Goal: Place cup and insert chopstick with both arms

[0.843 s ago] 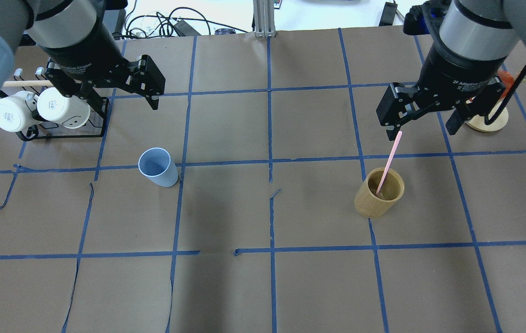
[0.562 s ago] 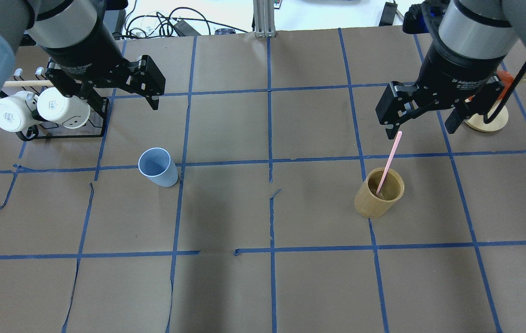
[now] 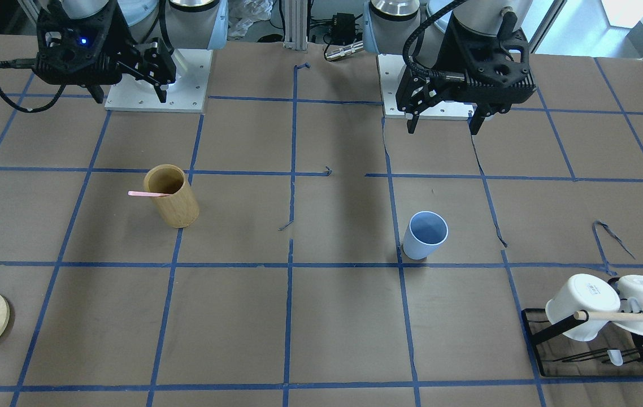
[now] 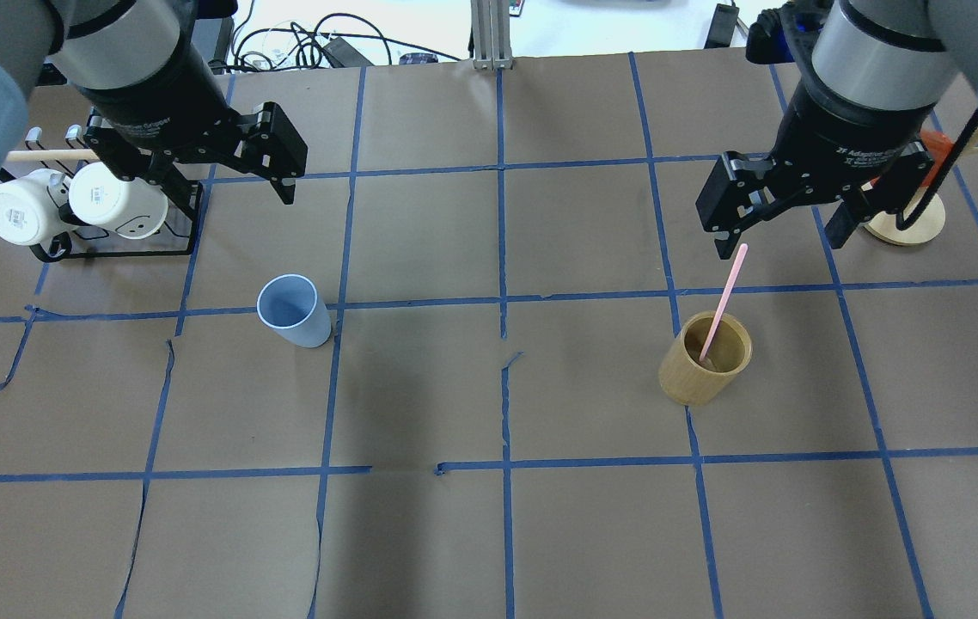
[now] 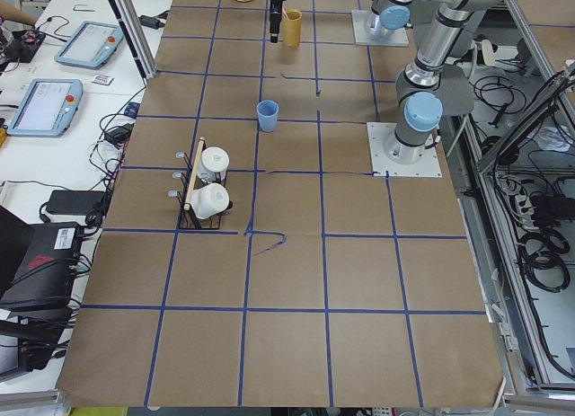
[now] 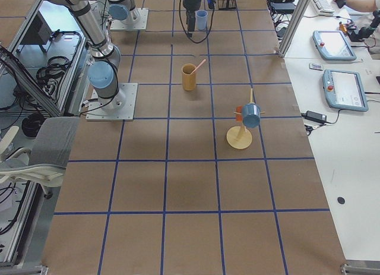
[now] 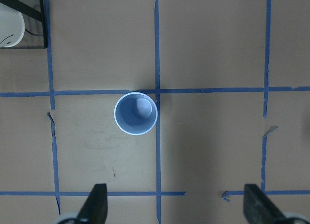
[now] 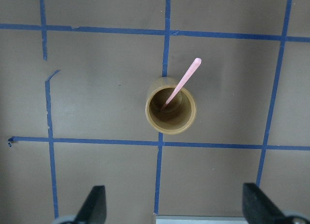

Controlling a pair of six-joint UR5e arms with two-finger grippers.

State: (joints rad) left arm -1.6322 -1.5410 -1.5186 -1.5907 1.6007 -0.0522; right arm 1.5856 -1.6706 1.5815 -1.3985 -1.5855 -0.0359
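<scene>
Both placements look done to me. The blue cup (image 4: 291,309) stands upright on the left half of the desk (image 4: 498,533), below the left gripper (image 7: 177,207), w/ nothing touching it. The pink chopstick (image 4: 725,288) sits tip-down in the wooden holder (image 4: 695,374) on the right half, leaning on its rim under the right gripper (image 8: 175,204). Both grippers hang above w/ jaws spread wide, holding nothing. Next move, imo: back both arms off to rest, keeping the right one clear of the chopstick's top end.
</scene>
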